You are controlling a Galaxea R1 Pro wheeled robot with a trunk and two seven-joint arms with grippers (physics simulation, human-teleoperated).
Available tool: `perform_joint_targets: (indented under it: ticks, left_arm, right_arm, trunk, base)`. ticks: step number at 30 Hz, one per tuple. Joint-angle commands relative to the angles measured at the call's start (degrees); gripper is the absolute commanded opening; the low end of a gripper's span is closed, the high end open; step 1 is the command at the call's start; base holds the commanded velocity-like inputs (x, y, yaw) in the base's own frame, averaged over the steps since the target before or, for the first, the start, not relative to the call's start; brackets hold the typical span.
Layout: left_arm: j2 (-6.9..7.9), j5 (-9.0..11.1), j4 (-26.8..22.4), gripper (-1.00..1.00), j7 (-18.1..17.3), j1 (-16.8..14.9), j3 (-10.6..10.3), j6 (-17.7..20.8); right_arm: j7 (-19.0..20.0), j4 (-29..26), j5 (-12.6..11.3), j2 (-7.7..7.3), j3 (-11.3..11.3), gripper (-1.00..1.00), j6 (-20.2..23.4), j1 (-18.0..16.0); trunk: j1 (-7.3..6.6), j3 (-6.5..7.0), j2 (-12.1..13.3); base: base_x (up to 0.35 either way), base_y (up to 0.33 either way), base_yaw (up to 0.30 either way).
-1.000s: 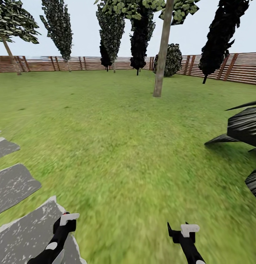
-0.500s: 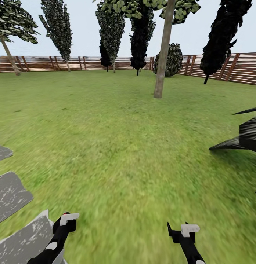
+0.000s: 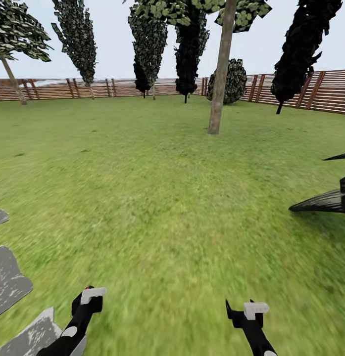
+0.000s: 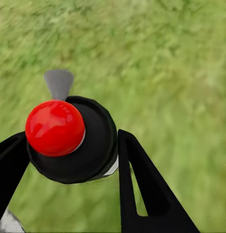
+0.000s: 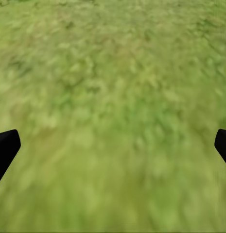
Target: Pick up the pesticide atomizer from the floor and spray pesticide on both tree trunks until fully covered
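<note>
Since a second ago the whole view has slid forward over the lawn: the grey stone slabs [image 3: 9, 284] at the near left have dropped toward the corner and the tree trunk [image 3: 219, 74] ahead stands a little closer, so the robot is rolling, not the things.

The left tool [image 4: 69, 155] is pinching the spray bottle [image 4: 78, 145], its black body between the two fingers and its red top [image 4: 54, 127] facing the wrist camera. In the head view only a speck of red shows at that tool [image 3: 88, 296]. The right tool [image 5: 113, 145] is spread wide over bare grass, holding nothing.

The second tree [image 3: 14, 81] leans far off at the left by the wooden fence [image 3: 118, 86]. A dark striped plant [image 3: 325, 200] juts in from the right.

Risks, as I judge them: the bottle seems to sit off-centre in the grip, though the close view makes this hard to tell, and jolts while driving could shake it loose. Stopping too far from the trunk would waste spray on the grass. Veering right could brush the plant.
</note>
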Motion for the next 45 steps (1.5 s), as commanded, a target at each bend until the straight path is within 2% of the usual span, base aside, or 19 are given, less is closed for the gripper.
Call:
perform_joint_targets:
  ticks: [1,45]
  left_arm:
    - [0.0,0.0,0.0,-1.0,0.0,0.0,0.0,0.0]
    - [0.0,0.1,0.0,-1.0,0.0,0.0,0.0,0.1]
  right_arm:
    - [0.0,0.0,0.0,0.0,0.0,1.0,0.0,0.0]
    - [0.0,-0.1,-0.3,0.05,0.0,1.0,-0.1,0.0]
  trunk:
    - [0.0,0.0,0.0]
    - [0.0,0.0,0.0]
  base:
    - [0.338,0.0,0.0]
    - [0.338,0.0,0.0]
